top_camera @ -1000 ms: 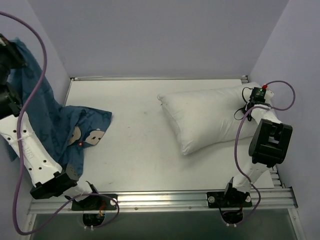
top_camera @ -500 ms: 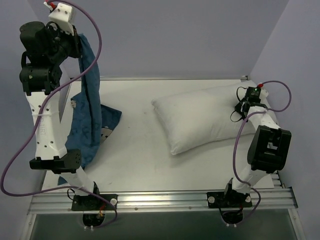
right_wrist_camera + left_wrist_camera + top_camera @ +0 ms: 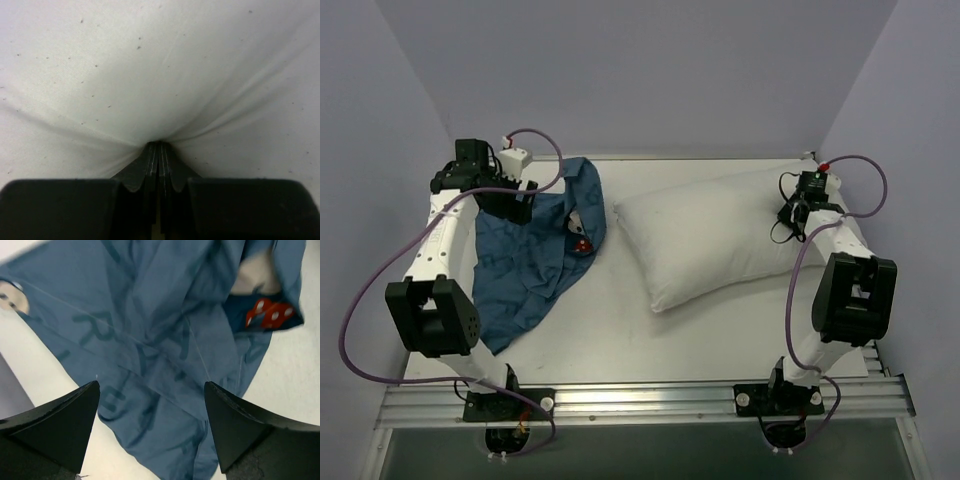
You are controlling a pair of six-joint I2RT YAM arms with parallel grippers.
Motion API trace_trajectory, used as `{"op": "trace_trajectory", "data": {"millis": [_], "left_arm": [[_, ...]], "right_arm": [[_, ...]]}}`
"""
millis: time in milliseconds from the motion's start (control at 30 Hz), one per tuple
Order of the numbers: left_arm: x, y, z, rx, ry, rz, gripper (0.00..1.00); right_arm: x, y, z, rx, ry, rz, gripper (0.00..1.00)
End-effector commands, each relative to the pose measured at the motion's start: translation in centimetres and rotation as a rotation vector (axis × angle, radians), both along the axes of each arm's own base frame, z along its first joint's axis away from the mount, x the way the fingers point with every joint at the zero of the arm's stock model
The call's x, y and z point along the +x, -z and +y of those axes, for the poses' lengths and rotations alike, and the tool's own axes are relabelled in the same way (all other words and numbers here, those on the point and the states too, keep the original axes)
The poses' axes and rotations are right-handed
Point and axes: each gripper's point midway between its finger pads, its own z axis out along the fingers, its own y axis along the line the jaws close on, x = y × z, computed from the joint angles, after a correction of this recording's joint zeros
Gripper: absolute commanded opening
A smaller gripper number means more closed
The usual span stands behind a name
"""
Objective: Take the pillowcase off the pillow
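Note:
The blue pillowcase lies crumpled on the left half of the table, apart from the pillow, with a red bow print showing. In the left wrist view the pillowcase spreads below my left gripper, whose jaws stand wide open with nothing between them. From above, the left gripper hovers over the cloth's far edge. The plump white pillow rests right of centre. My right gripper is shut on the pillow's right end; the white pillow fabric puckers into the closed right gripper.
The table's near edge is an aluminium rail carrying both arm bases. Purple cables loop beside each arm. Pale walls enclose the left, back and right sides. Bare white tabletop shows between the cloth and the pillow.
The left arm swung down from high on the left to the table's far left and opened, letting the pillowcase fall onto the table. The pillow slid slightly left, still pinched by the right gripper.

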Motion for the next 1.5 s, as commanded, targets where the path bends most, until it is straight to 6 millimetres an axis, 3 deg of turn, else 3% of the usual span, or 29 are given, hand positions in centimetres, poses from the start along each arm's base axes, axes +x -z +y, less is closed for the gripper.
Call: {"op": "trace_trajectory", "data": {"millis": [0, 33, 67, 133, 167, 233, 267, 367, 400, 500, 600, 633, 700, 767, 800, 833, 967, 1200, 1467], "left_arm": [[-2.2, -2.5, 1.2, -0.001, -0.009, -0.068, 0.94], [-3.0, -2.5, 1.5, 0.0, -0.015, -0.067, 0.94], [-4.2, -0.9, 1.7, 0.001, -0.022, -0.016, 0.94], [-5.7, 0.2, 2.5, 0.034, -0.044, 0.019, 0.94], [-6.9, 1.9, 3.1, 0.042, -0.063, 0.068, 0.94], [-8.3, 2.6, 3.8, 0.044, -0.088, 0.072, 0.94], [-9.6, 4.0, 4.6, 0.035, -0.118, 0.107, 0.94], [-11.3, 4.0, 5.8, 0.031, -0.168, 0.079, 0.94], [-12.5, 4.1, 6.4, 0.035, -0.197, 0.069, 0.94], [-14.3, 4.1, 7.4, 0.08, -0.241, 0.017, 0.94], [-15.4, 3.2, 7.8, 0.122, -0.26, -0.063, 0.94], [-15.9, 3.8, 7.7, 0.125, -0.263, -0.061, 0.94], [-16.7, 3.6, 7.6, 0.133, -0.27, -0.092, 0.94], [-17.5, 4.8, 7.3, 0.137, -0.247, -0.069, 0.94], [-17.8, 5.0, 7.3, 0.141, -0.243, -0.061, 0.94], [-18.1, 5.4, 7.4, 0.148, -0.249, -0.05, 0.94], [-18.6, 5.9, 8.0, 0.176, -0.284, -0.028, 0.94], [-19.2, 5.4, 7.9, 0.174, -0.292, -0.038, 0.94], [-20.0, 5.3, 8.0, 0.19, -0.301, -0.048, 0.94]], "right_arm": [[-3.8, 1.3, 2.5, 0.013, -0.075, 0.166, 0.02], [-3.9, 1.0, 2.6, 0.001, -0.082, 0.168, 0.02], [-4.0, 0.4, 2.7, -0.008, -0.088, 0.157, 0.02], [-4.3, 0.0, 2.9, -0.018, -0.102, 0.159, 0.03], [-4.4, -0.5, 2.9, -0.021, -0.108, 0.151, 0.03], [-4.7, -1.4, 3.0, -0.03, -0.12, 0.14, 0.03], [-4.8, -1.6, 3.1, -0.03, -0.126, 0.135, 0.03], [-5.3, -2.6, 3.3, -0.035, -0.141, 0.119, 0.1], [-5.6, -2.7, 3.6, -0.033, -0.149, 0.118, 0.24], [-6.1, -3.7, 4.4, -0.02, -0.166, 0.076, 0.52], [-7.4, -4.5, 4.8, -0.044, -0.157, 0.05, 0.64], [-8.1, -5.3, 5.1, -0.054, -0.16, 0.024, 0.76], [-8.9, -6.1, 5.2, -0.064, -0.151, -0.003, 0.82], [-10.0, -7.2, 6.0, -0.064, -0.166, -0.051, 0.86], [-10.3, -7.6, 6.1, -0.065, -0.165, -0.067, 0.94], [-10.9, -8.7, 6.5, -0.063, -0.172, -0.111, 0.95], [-12.8, -8.5, 8.5, -0.048, -0.232, -0.142, 0.95], [-14.6, -7.8, 8.9, -0.044, -0.253, -0.147, 0.95], [-15.0, -9.4, 9.2, -0.041, -0.273, -0.22, 0.94]]}}
